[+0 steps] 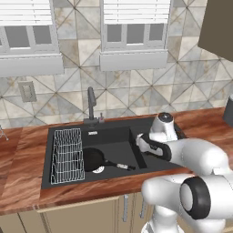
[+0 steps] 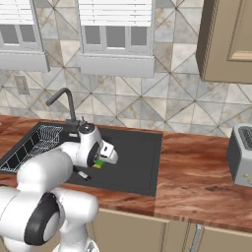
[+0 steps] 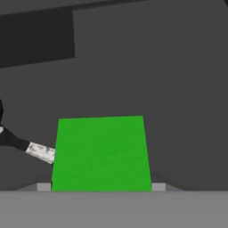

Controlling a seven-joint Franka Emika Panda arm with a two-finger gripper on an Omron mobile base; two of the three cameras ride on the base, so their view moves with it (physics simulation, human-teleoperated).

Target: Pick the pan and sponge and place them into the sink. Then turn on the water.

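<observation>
Here the gripper (image 3: 101, 187) clasps the green sponge (image 3: 101, 153) over the black sink (image 1: 113, 136), beside the frying pan (image 1: 93, 159)

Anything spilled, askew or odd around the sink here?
Nothing stands out. The pan lies in the sink beside the wire rack, the sponge sits between the claw's tips above the basin, and no water runs from the faucet.

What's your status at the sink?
Gripper closed on sponge, low over sink. Pan already in basin, beside rack. Faucet dry. Nothing blocking.
</observation>
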